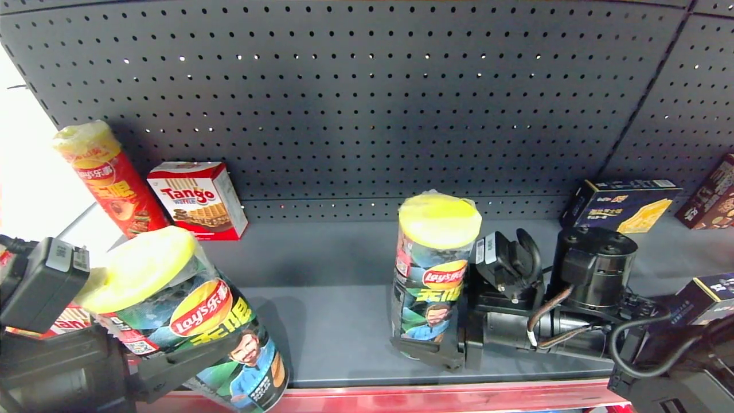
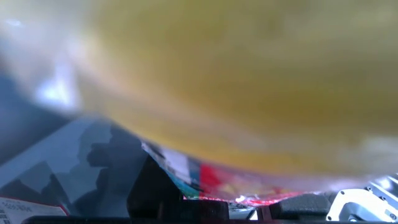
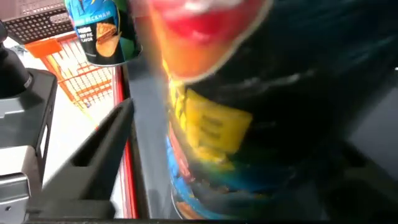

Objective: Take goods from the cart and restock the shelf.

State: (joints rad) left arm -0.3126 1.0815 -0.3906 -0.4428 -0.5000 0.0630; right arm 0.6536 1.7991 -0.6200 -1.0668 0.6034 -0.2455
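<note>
Right claw point(image 1: 430, 345) releases upright can point(image 1: 437, 269) near shelf point(image 1: 344, 321) lip, left claw point(image 1: 175, 361) holds tilted can point(image 1: 189, 310)

The back-left can point(image 1: 112, 178) is standing on the shelf point(image 1: 344, 321) against the pegboard point(image 1: 367, 103), with the wafer box point(image 1: 198, 198) sitting just beside it on its right. The middle can point(image 1: 436, 269) is standing upright nearer the front, and the right tool point(image 1: 444, 344) is releasing its lower part from the right. The front-left can point(image 1: 189, 310) is tilting over the shelf's front edge in the left tool point(image 1: 172, 350). At the right, two boxes are sitting at the back: the flat box point(image 1: 622, 206) and, farther right, the end box point(image 1: 711, 198).
</note>
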